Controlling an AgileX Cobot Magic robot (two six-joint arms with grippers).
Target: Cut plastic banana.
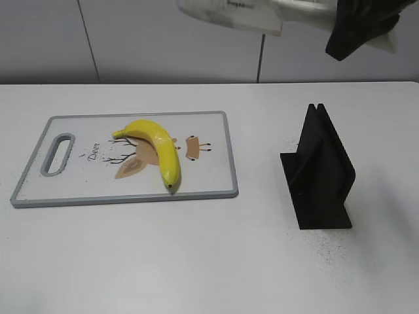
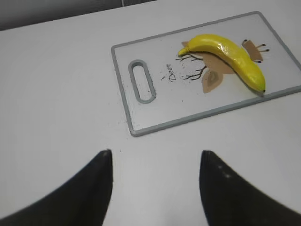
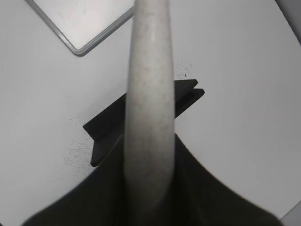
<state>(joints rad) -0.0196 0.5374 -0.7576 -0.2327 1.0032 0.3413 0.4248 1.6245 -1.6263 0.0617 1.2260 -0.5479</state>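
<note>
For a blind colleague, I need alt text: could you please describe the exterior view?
A yellow banana lies on a grey-rimmed cutting board on a white table. To the right stands an empty black knife stand. At the top right, the right gripper holds a white knife high above the table.

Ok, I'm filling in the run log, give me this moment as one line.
right claw: shut on knife, raised above knife stand | left claw: open, empty | banana: uncut on cutting board
</note>
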